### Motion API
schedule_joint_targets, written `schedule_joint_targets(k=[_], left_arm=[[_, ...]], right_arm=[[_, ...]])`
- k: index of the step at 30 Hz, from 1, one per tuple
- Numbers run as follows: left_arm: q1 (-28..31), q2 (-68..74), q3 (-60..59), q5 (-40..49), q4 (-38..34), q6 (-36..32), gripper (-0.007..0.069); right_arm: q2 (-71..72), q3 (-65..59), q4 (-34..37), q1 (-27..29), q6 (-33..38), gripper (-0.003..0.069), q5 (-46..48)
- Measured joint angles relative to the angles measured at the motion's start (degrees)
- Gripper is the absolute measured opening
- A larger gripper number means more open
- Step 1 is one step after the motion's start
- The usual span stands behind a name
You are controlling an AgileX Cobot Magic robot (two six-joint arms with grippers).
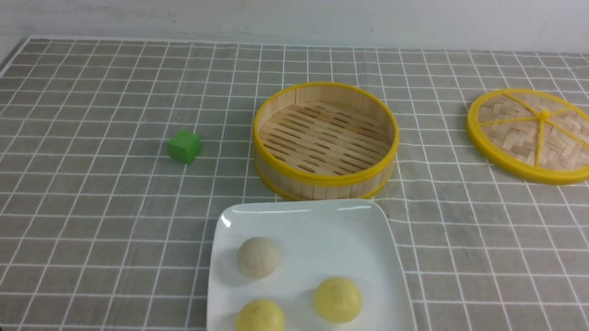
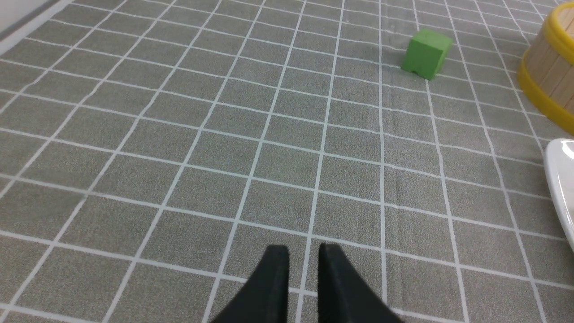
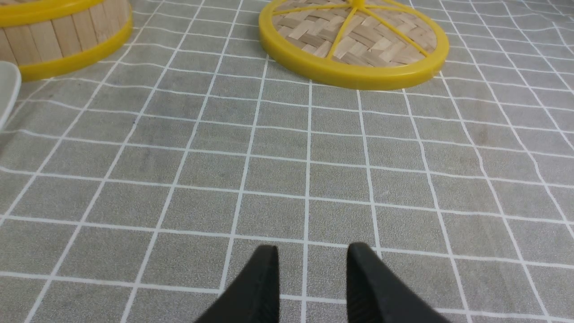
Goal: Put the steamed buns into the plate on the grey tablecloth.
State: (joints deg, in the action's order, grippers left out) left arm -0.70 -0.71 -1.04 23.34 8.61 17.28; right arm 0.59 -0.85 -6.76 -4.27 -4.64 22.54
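We log 3 round, matte steamed buns [image 1: 299, 291] on the glossy white square plate [image 1: 371, 238] at the grey tablecloth [image 1: 98, 216]'s near edge: 2 pale yellow, 1 beige. Only the wrist views show the claws: left gripper [image 2: 303, 258] slightly parted, right gripper [image 3: 312, 258] wider, both empty.

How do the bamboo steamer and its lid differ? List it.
The steamer is a deep, open, empty basket with a slatted floor; the lid is a flat woven disc with yellow spokes. The steamer sits right behind the plate; the lid lies apart, off to the right. Both are round, bamboo and yellow-rimmed.
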Motion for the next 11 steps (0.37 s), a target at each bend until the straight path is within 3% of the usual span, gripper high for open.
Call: schedule_joint_targets(k=[11], left_arm=[[0.0,0.0,0.0,0.0,0.0,0.0,0.0137]], right_arm=[[0.0,0.0,0.0,0.0,0.0,0.0238,0.0]])
